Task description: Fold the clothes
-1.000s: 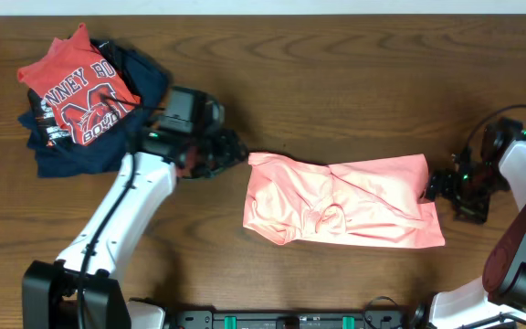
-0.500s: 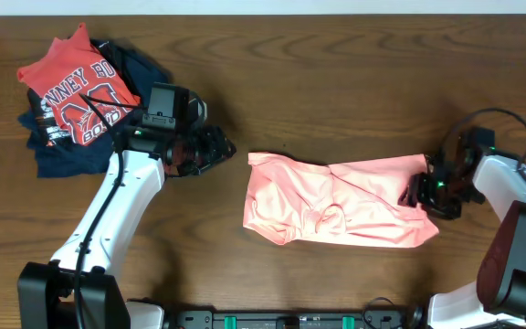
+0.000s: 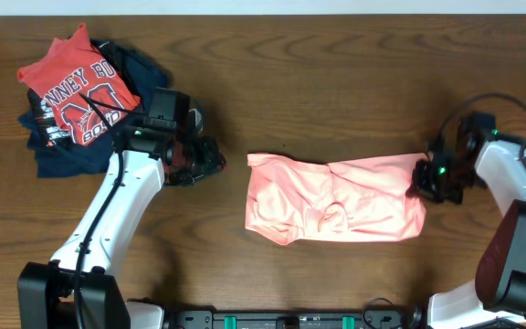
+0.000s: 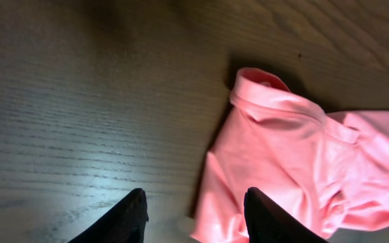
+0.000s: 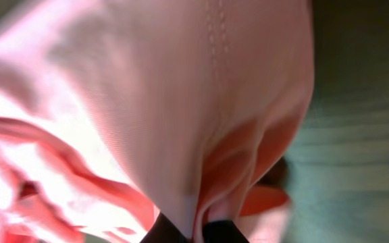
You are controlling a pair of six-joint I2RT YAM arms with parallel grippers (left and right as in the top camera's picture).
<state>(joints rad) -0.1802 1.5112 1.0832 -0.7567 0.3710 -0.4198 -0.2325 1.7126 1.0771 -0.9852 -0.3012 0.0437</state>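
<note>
The clothes, a salmon-pink T-shirt, lie bunched in a wide strip at the middle of the wooden table, plain side up. My right gripper is at the shirt's right edge, shut on a pinch of the pink cloth; in the right wrist view the fabric fold runs down between my gripper's two dark tips. My left gripper hovers open just left of the shirt. In the left wrist view the shirt's left edge lies between the two fingertips, and the gripper holds nothing.
A pile with a red printed shirt on dark navy garments sits at the back left corner. The table's far edge runs along the top of the overhead view.
My right gripper moved left onto the shirt's right edge and shut on it, drawing the lower right corner in. The left arm drew back a little to the left.
</note>
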